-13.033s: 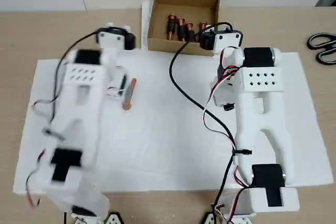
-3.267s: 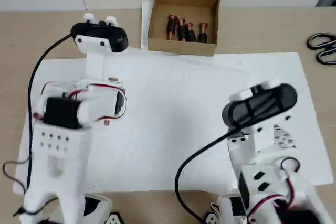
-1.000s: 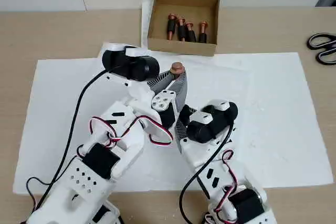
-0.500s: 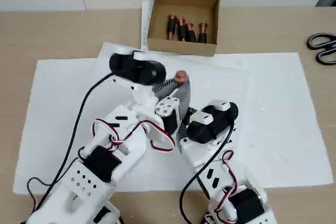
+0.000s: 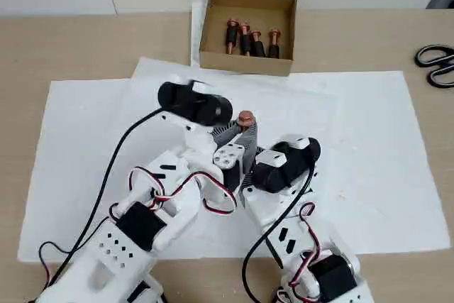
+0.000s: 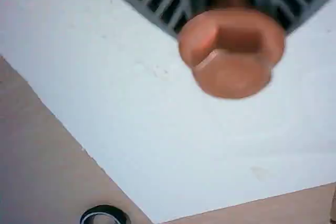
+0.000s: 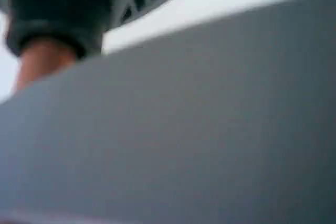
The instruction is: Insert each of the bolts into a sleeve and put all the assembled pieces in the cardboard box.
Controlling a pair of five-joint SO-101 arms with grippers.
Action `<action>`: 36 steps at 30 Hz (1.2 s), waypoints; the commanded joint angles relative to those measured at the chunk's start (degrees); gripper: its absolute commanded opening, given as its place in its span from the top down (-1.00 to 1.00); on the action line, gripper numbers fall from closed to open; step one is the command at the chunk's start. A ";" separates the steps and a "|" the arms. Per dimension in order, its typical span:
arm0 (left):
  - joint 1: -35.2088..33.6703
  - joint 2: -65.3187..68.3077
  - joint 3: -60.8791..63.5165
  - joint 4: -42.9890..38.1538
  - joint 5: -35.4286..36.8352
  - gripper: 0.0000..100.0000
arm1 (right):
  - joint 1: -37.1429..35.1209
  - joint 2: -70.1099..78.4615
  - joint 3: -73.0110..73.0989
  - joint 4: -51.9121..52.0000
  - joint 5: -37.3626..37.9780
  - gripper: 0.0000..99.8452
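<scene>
Bolt (image 5: 245, 116) is clamped upright by left gripper (image 5: 242, 130) over middle of white sheet (image 5: 369, 140), with sleeve (image 7: 52, 14) seemingly on shaft. Right gripper (image 5: 245, 172) is at bolt, beside left gripper. Risk: if bolt is tilted on way to cardboard box (image 5: 245, 64), sleeve may be lost.

Bolt (image 5: 245, 117) in the left gripper (image 5: 242, 131) over the paper sheet (image 5: 369, 140); beyond the gripper, the cardboard box (image 5: 245, 63) containing four assembled pieces (image 5: 250, 39).
</scene>
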 commanded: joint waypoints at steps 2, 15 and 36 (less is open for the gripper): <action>2.02 -1.05 2.24 0.09 -2.90 0.99 | -0.04 -0.04 -0.44 -1.71 -0.35 0.99; 1.93 -1.05 -0.22 6.95 -3.16 0.76 | -0.04 -0.04 -0.44 -1.71 -0.35 0.99; -20.92 -1.14 -15.52 14.51 -3.25 0.50 | 3.03 0.13 -0.35 -1.36 -0.26 0.99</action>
